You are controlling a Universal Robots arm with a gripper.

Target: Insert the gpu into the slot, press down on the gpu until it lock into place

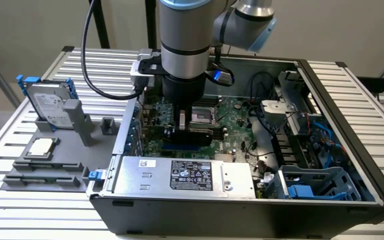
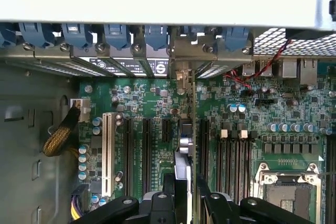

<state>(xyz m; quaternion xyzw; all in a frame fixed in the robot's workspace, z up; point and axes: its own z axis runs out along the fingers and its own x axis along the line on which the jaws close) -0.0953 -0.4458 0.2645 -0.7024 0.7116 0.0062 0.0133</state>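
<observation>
Robot hand (image 2: 185,184) clamped on the upper edge of the gpu (image 1: 200,136), seemingly a light, stiff, fragile card best held by its edges, standing upright at the blue slot (image 1: 177,148) inside the case (image 1: 245,220).

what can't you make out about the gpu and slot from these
- Exterior view: the gripper and gpu block where the card's edge meets the slot, so seating depth is hidden.
- Wrist view: the gpu is seen edge-on, hiding the contact below it.
- Locked or not: cannot tell.
</observation>
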